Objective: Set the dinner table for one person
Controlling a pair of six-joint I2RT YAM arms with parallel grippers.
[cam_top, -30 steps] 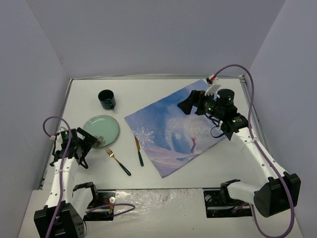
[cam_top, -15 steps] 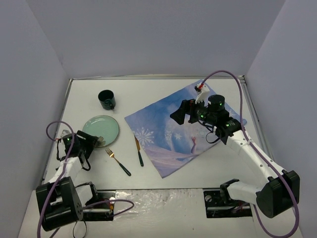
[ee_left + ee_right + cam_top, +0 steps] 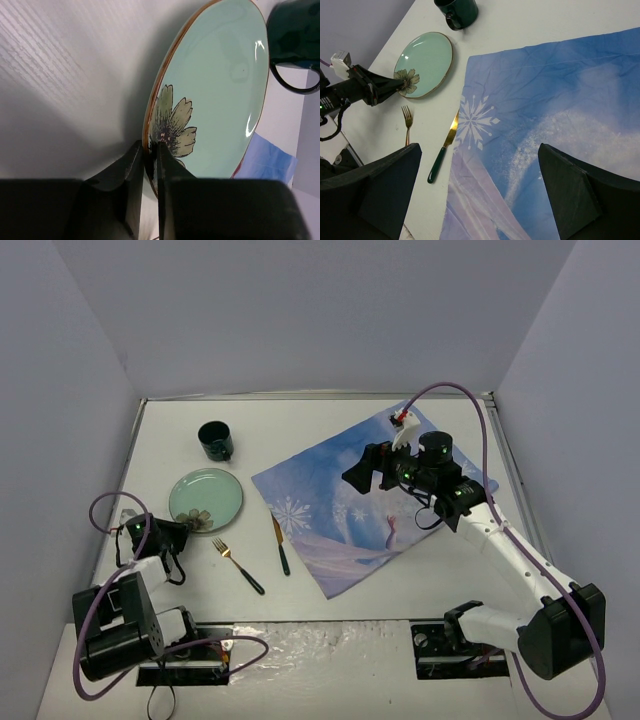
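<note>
5 items on the dinner table [image 3: 300, 420]: cloth [image 3: 350, 500] spread right of centre; plate [image 3: 205, 498], mug [image 3: 215, 440], fork [image 3: 238, 566], knife [image 3: 281, 546] grouped left. Left gripper [image 3: 150, 149] jaws clamped on plate rim; right gripper [image 3: 477, 149] jaws apart above cloth. Judged early: cloth laid, 4 pieces not yet placed.
</note>
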